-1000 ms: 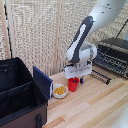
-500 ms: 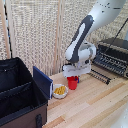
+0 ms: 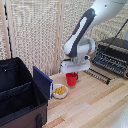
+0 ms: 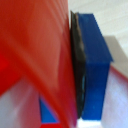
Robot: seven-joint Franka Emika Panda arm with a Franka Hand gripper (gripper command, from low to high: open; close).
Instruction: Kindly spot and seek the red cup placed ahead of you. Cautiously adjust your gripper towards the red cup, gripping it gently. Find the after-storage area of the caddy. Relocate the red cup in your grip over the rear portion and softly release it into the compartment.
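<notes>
The red cup (image 3: 71, 80) is held upright just above the back of the wooden table, right of the white bowl. My gripper (image 3: 72, 74) is directly over it, with its fingers down around the rim. In the wrist view the red cup (image 4: 35, 60) fills the picture, and one blue finger with a dark pad (image 4: 92, 70) presses against its wall. The gripper is shut on the cup. The cup's base no longer touches the table. The black caddy (image 3: 20, 95) sits at the exterior view's left, open on top, with an inner divider and a blue flap (image 3: 42, 82) facing the cup.
A small white bowl of yellow bits (image 3: 60, 91) lies between the caddy and the cup. A black and silver toaster oven (image 3: 112, 55) stands at the exterior view's right, with a dark wire rack (image 3: 99, 75) in front of it. A reed screen backs the table.
The arm and the gripper have risen a little with the red cup. The cup has moved up and a little left.
</notes>
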